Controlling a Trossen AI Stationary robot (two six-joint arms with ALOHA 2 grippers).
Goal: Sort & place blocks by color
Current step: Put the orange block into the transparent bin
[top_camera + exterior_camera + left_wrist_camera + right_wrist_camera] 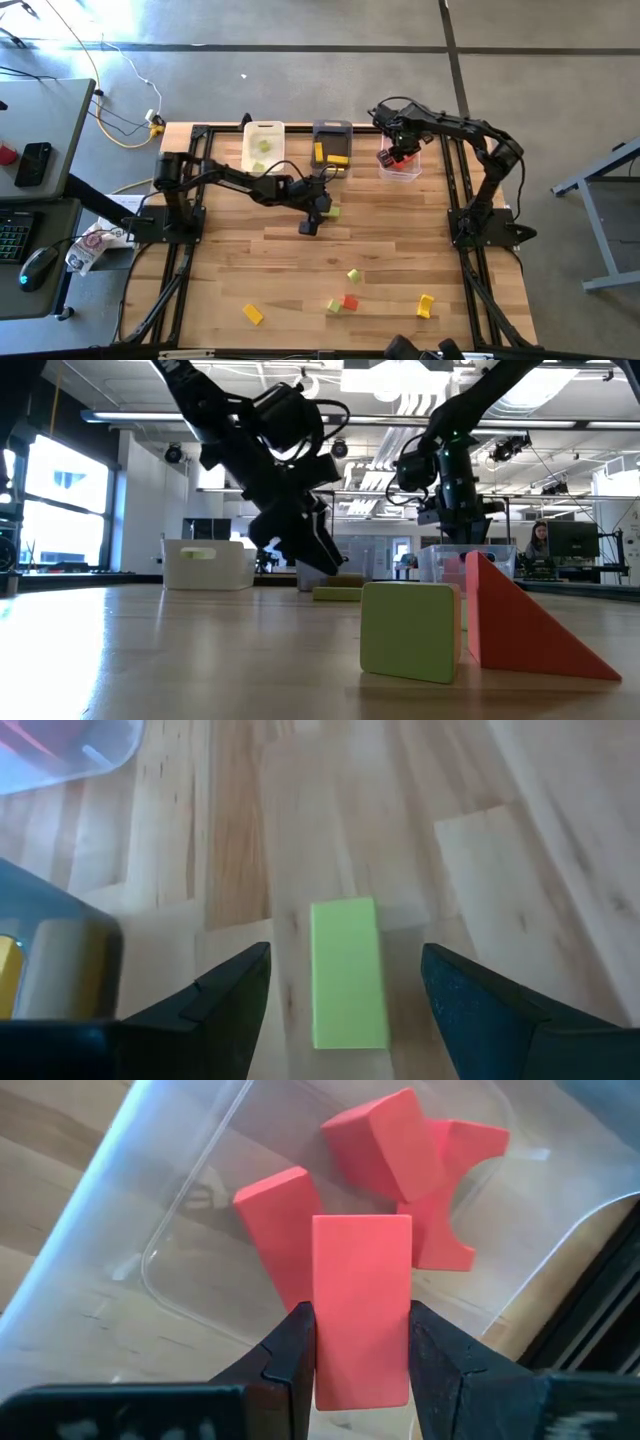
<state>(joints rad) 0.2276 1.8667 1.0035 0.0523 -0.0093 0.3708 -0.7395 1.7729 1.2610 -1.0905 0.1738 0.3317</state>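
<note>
Clamped in the right gripper point(360, 1355), a red block point(362, 1305) hangs over the clear bin point(160, 1260).

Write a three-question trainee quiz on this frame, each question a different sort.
1. True or false: the right gripper holds a flat red rectangular block above the clear plastic bin.
2. Which colour is the bar-shaped block between the left gripper's open fingers? A yellow, B light green, C red.
3. Fill in: the white plastic bin holds ___ blocks.

Key: 1 true. 2 B. 3 light green.
</note>
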